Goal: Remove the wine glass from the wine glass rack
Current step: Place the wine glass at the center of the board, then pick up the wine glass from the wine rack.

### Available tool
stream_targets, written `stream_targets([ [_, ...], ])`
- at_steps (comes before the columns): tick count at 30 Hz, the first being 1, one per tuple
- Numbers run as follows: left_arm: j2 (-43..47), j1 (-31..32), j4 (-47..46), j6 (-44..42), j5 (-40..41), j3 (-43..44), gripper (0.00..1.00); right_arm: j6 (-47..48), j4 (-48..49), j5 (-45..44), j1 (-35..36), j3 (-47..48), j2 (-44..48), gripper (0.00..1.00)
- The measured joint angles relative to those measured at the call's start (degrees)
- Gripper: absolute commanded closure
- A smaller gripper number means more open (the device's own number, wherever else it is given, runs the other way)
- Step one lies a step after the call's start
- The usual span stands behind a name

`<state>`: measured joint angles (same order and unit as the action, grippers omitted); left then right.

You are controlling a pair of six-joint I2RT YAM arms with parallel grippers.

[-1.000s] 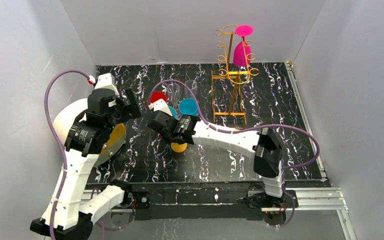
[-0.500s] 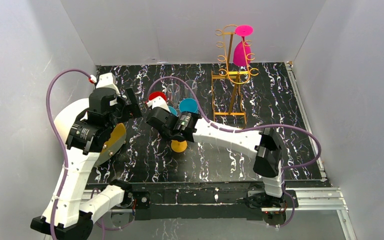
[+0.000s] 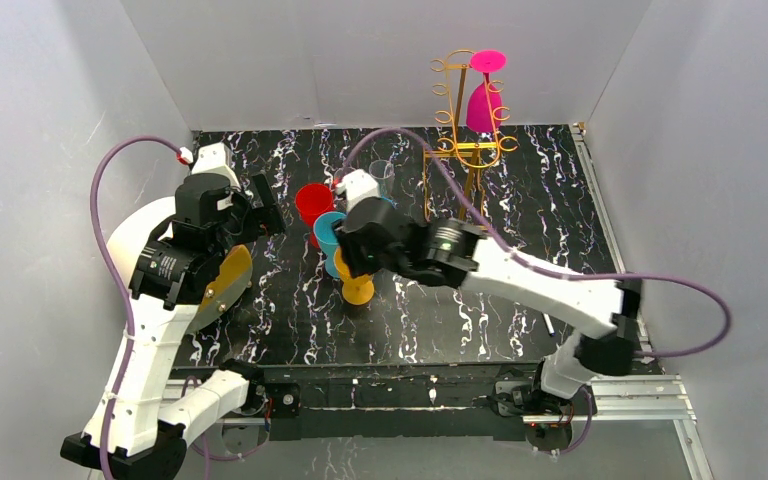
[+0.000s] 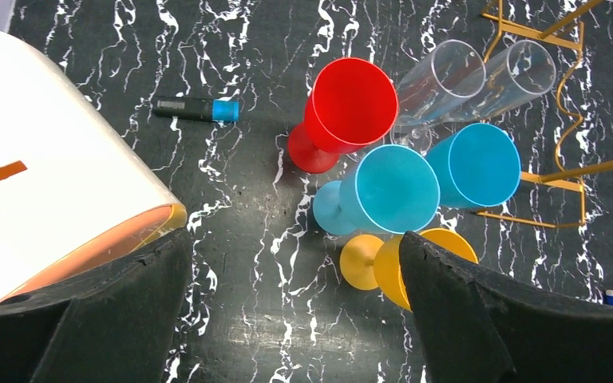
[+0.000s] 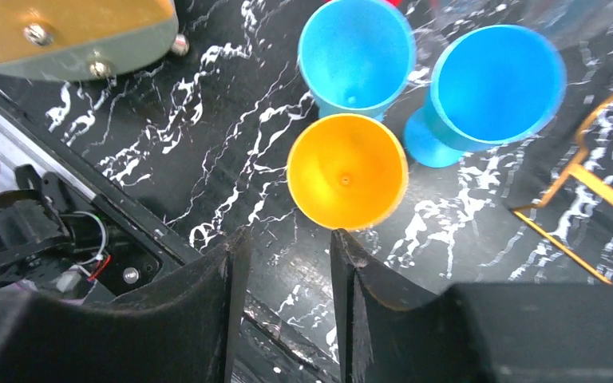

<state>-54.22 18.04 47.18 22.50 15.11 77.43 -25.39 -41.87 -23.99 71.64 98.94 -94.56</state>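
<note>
The glossy magenta wine glass (image 3: 483, 105) hangs upside down, foot uppermost, in the curled top hooks of the thin gold wire rack (image 3: 470, 152). Smooth plastic goblets (image 4: 387, 187) cluster beside the rack's base on the marbled black tabletop (image 3: 560, 200). The left end effector (image 4: 295, 311) gapes wide. The right end effector (image 5: 283, 279) is parted and empty.

You see the whole table (image 3: 560, 200) from high behind, while both close wrist views look down, sharing the yellow glass (image 3: 358, 290) (image 4: 361, 262) (image 5: 346, 170).
</note>
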Motion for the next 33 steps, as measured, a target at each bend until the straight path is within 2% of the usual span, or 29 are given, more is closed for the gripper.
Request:
stream_targets([
  [6,0.00,0.00,-0.09,-0.07,-3.50,0.02,0.02,0.74,-0.15,-3.96,0.02,-6.71,15.47,0.32],
  [10,0.00,0.00,-0.35,-0.42,-5.42,0.04,0.02,-0.07,-1.42,-4.66,0.02,-19.12,26.88,0.25],
  [14,-0.02,0.00,-0.50,-0.83,-6.84,0.04,0.02,-7.76,-6.62,-8.28,-0.07,-30.53,33.44,0.18],
  [19,-0.37,0.00,-1.16,-0.81,-8.37,0.04,0.02,-20.06,-14.78,-14.29,-4.31,-38.86,39.67,0.18],
  [22,-1.22,0.00,-1.75,-0.59,-9.40,0.04,0.02,-22.05,-14.78,-14.86,-11.54,-41.62,44.13,0.15],
  [26,-2.47,0.00,-2.82,0.02,-11.52,0.04,0.02,-20.61,-13.11,-10.60,-25.73,-44.33,43.89,0.13],
  [33,-3.41,0.00,-5.92,2.16,-17.38,-0.09,0.02,-9.27,-4.02,11.06,-56.33,-48.06,36.15,0.14],
])
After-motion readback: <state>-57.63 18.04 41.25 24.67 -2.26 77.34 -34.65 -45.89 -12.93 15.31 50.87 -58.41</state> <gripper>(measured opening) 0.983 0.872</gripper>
